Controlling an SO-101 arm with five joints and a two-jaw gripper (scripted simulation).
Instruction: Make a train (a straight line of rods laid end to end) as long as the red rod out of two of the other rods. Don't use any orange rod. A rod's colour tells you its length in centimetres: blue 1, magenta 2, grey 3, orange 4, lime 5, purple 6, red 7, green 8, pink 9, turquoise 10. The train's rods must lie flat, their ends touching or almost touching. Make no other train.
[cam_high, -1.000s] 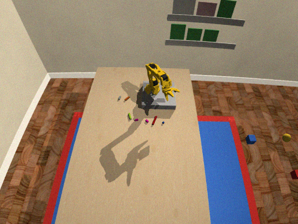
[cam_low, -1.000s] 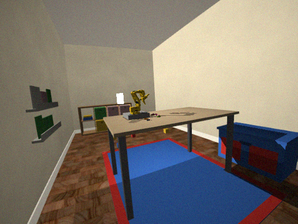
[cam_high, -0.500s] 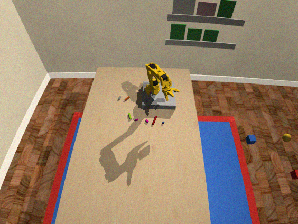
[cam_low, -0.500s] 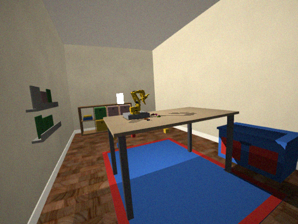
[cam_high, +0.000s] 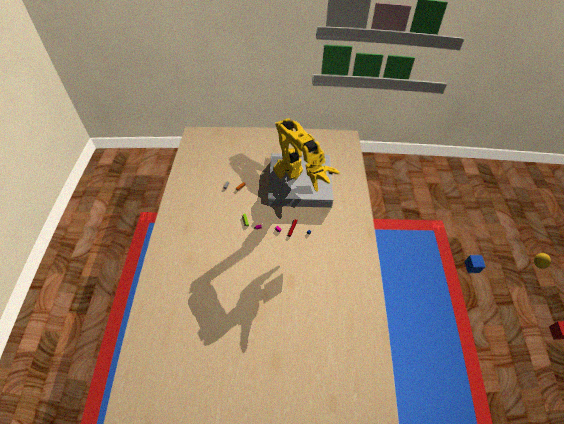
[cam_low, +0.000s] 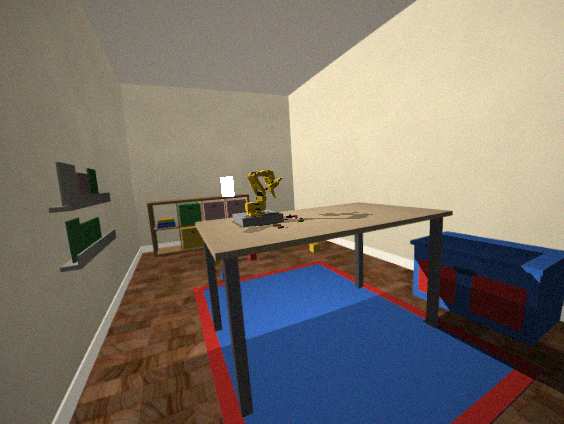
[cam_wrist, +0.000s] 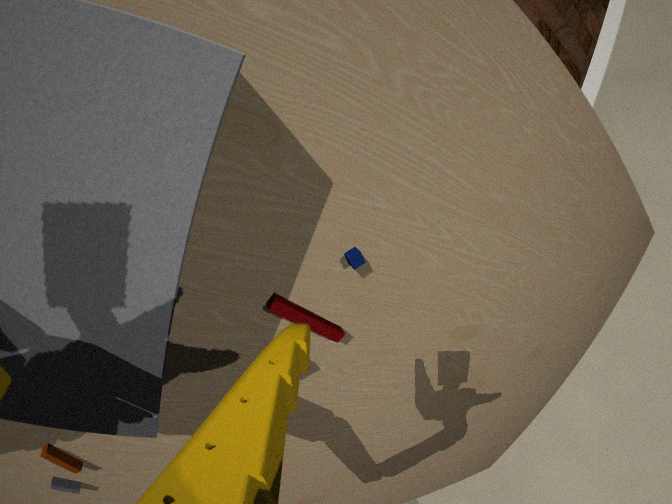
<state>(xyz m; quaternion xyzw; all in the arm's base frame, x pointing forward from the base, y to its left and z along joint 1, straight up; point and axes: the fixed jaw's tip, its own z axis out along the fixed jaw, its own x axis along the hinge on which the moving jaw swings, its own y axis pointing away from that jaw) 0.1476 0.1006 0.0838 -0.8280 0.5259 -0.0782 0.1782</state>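
The red rod (cam_high: 292, 227) (cam_wrist: 305, 317) lies flat on the table in front of the arm's grey base (cam_high: 320, 193) (cam_wrist: 108, 108). In the top view, a blue rod (cam_high: 308, 232) (cam_wrist: 354, 257) lies to its right and two magenta rods (cam_high: 278, 229) (cam_high: 258, 226) and a lime rod (cam_high: 245, 219) to its left, all apart from one another. A grey rod (cam_high: 226, 186) (cam_wrist: 66, 483) and an orange rod (cam_high: 240, 186) (cam_wrist: 61, 457) lie further back left. My gripper (cam_high: 326, 179) (cam_low: 274, 182) is open and empty, raised high over the base. One yellow jaw (cam_wrist: 244, 417) hides the magenta rods in the wrist view.
The wooden table (cam_high: 300, 325) (cam_low: 350, 220) stands over a blue rug with a red border (cam_high: 425, 310). Wall shelves (cam_high: 380, 82), a low bookcase (cam_low: 195, 220), a blue chest (cam_low: 500, 285) and small toys on the floor (cam_high: 475, 263) are off the table.
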